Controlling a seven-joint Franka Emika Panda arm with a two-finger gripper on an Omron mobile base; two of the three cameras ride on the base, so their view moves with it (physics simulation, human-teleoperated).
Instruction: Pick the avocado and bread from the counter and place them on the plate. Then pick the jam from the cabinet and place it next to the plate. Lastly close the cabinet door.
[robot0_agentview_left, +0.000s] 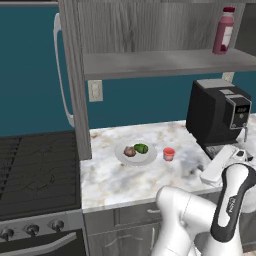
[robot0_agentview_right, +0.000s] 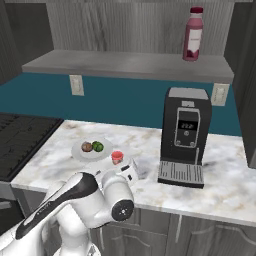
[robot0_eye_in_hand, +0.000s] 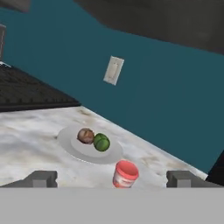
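Tool (robot0_eye_in_hand: 112, 179) is spread wide, empty, low centre of frame; cabinet door (robot0_agentview_left: 70, 75) sits way upper left, handle vertical.

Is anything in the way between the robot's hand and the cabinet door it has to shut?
Nothing visible blocks it. The gripper is open and low over the counter, near the jam beside the plate. The cabinet door stands open to the left, with open space between.
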